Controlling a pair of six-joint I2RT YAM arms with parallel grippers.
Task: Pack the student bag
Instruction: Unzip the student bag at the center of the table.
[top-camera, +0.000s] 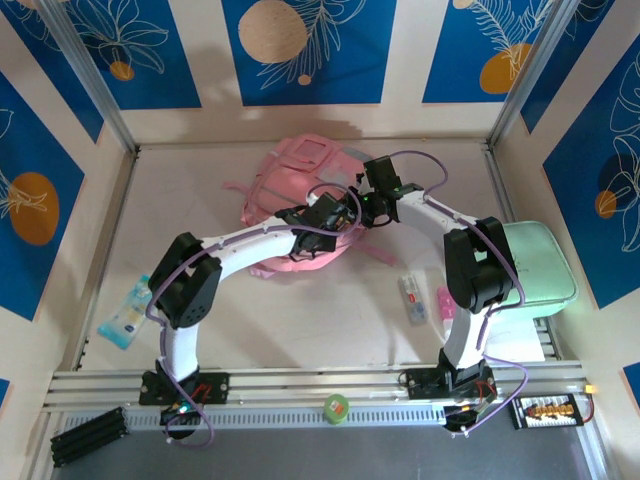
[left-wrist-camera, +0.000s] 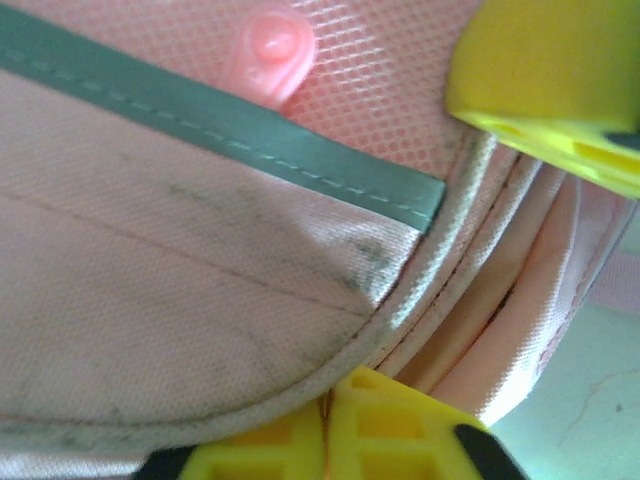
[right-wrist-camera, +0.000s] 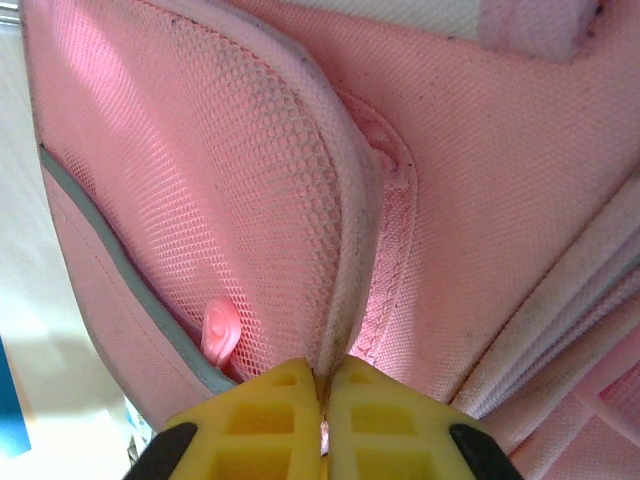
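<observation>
The student bag (top-camera: 292, 172), a soft pink backpack, lies at the middle back of the table. Both arms reach over its near side. My left gripper (top-camera: 326, 214) is shut, and in the left wrist view its yellow tips (left-wrist-camera: 328, 396) pinch the grubby piped rim of a pocket flap (left-wrist-camera: 180, 290). A grey strip (left-wrist-camera: 250, 135) and pink mesh sit above it. My right gripper (top-camera: 371, 201) is shut too, and in the right wrist view it (right-wrist-camera: 323, 378) clamps the piped edge of the mesh pocket (right-wrist-camera: 230, 190). A pink rubber tab (right-wrist-camera: 220, 332) hangs beside it.
A mint-green case (top-camera: 538, 262) lies at the right edge. Small white and pink items (top-camera: 412, 298) rest near the right arm. A blue-white packet (top-camera: 128, 314) lies at the left. On the front rail sit a green roll (top-camera: 335, 405) and a black block (top-camera: 90, 433).
</observation>
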